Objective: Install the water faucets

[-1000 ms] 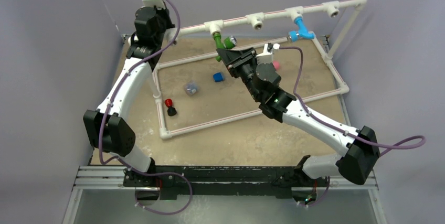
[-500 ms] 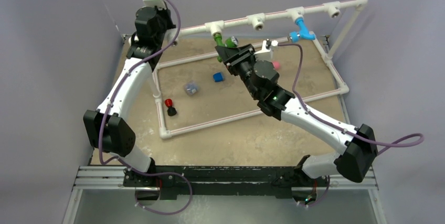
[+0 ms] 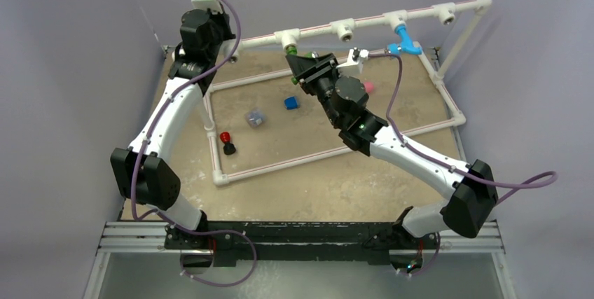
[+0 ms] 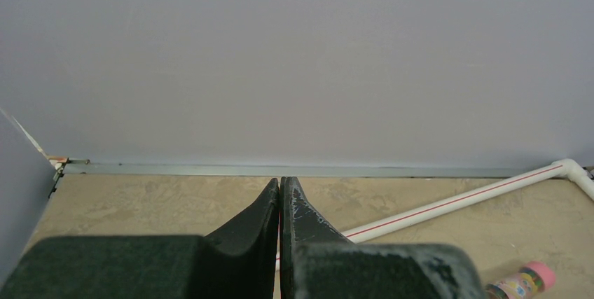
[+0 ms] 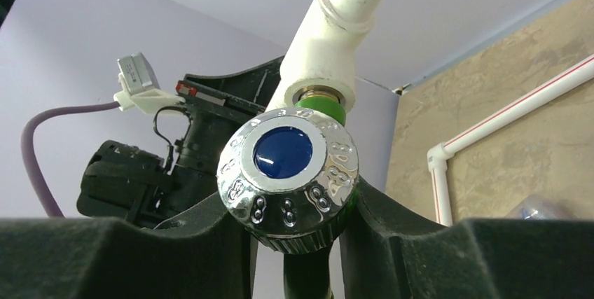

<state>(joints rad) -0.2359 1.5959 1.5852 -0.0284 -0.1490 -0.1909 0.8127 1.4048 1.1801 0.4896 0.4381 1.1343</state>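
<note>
Mottled tan table (image 3: 336, 187) bearing a frame of smooth white pipe (image 4: 455, 202). Left gripper (image 4: 280, 190): matte black fingers pressed together, facing the back wall. Right gripper (image 5: 298, 204): scuffed fingers flank the green faucet (image 5: 288, 173). Its embossed chrome knob with glossy blue centre hides most of its body, and its green neck enters a white T-fitting (image 5: 319, 54) on the top rail. Whether the fingers pinch it cannot be told. Blue faucet (image 3: 403, 38), bent-spouted, hangs from a fitting farther right.

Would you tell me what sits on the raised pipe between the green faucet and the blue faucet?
Top view: between the green faucet and blue faucet, one empty white T-fitting.
</note>
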